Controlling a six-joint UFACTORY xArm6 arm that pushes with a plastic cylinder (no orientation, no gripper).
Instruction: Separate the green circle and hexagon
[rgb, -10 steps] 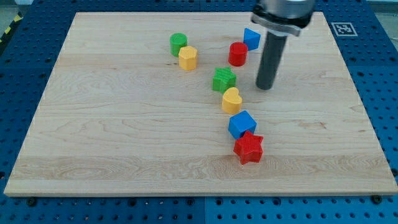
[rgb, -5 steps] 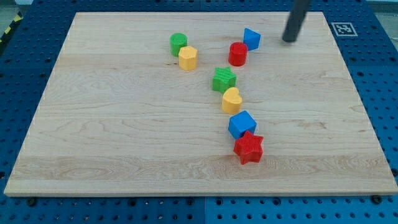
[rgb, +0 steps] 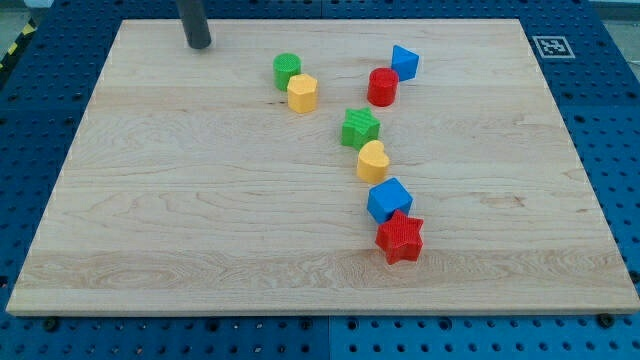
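Note:
The green circle (rgb: 287, 69) sits near the board's top middle. The yellow hexagon (rgb: 302, 92) touches it at its lower right. My tip (rgb: 199, 44) rests on the board at the top left, well to the left of the green circle and apart from every block.
A red cylinder (rgb: 382, 86) and a blue block (rgb: 404, 61) sit at the top right of centre. Below them a green star (rgb: 360, 128), a yellow heart (rgb: 372, 160), a blue cube (rgb: 389, 200) and a red star (rgb: 400, 237) run down the wooden board (rgb: 200, 220).
My tip moved from right of the red cylinder up to the top right, then swept across to the board's top left. No block has moved.

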